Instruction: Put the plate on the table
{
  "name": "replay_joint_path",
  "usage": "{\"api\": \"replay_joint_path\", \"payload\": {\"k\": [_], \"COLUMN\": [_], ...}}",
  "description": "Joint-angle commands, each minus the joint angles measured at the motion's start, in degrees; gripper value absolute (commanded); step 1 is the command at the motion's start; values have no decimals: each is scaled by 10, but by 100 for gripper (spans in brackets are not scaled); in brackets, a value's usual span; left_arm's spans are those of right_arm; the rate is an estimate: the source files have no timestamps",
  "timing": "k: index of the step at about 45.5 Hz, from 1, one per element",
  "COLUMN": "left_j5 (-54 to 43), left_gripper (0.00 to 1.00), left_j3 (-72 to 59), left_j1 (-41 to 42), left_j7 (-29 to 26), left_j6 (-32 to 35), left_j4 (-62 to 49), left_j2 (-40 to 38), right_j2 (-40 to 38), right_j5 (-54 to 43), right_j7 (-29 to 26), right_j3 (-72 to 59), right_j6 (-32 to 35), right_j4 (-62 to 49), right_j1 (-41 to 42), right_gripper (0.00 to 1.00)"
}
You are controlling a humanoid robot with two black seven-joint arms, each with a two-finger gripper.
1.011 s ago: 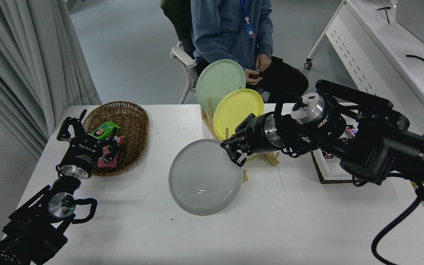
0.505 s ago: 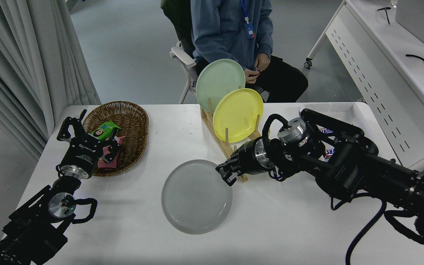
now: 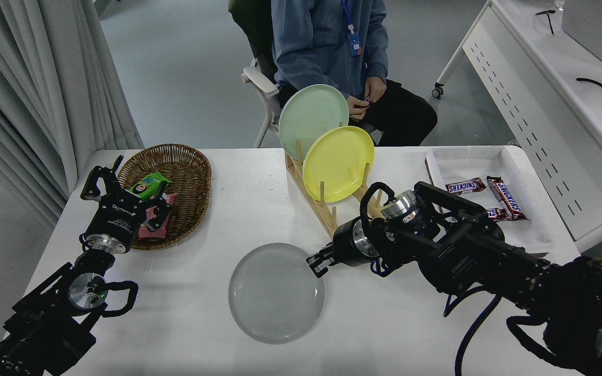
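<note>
While right gripper [image 3: 315, 262] pinches plate [image 3: 276, 292], flat

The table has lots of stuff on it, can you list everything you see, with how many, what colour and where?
Grey plate: 1, pale grey, held flat just above the white table, near the front.
Yellow plate: 1, standing in the wooden rack.
Green plate: 1, mint, standing behind the yellow one.
Basket: 1, brown wicker, far left, holding a green packet and a pink one.
Tray: 1, white, far right, with chocolate bars.
Person: 1, blue top, seated at the far side.
Left gripper: black, parked by the basket.
Right gripper: black, at the grey plate's right rim.
</note>
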Motion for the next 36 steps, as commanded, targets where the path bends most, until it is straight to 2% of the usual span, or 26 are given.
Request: {"api": "replay_joint_path", "payload": {"k": [1,36], "left_j5": [0,0], "left_gripper": [100,100], "left_j3": [0,0], "left_j1": [0,0], "left_j7": [0,0], "left_j6": [0,0], "left_j4": [0,1], "left_j2": [0,0], "right_j2": [3,3], "right_j5": [19,15], "right_j7": [0,1], "right_j3": [3,3], "right_j6": [0,0], "right_j4": [-9,-31], "right_j1": [-14,-26], "right_gripper": [0,0]}}
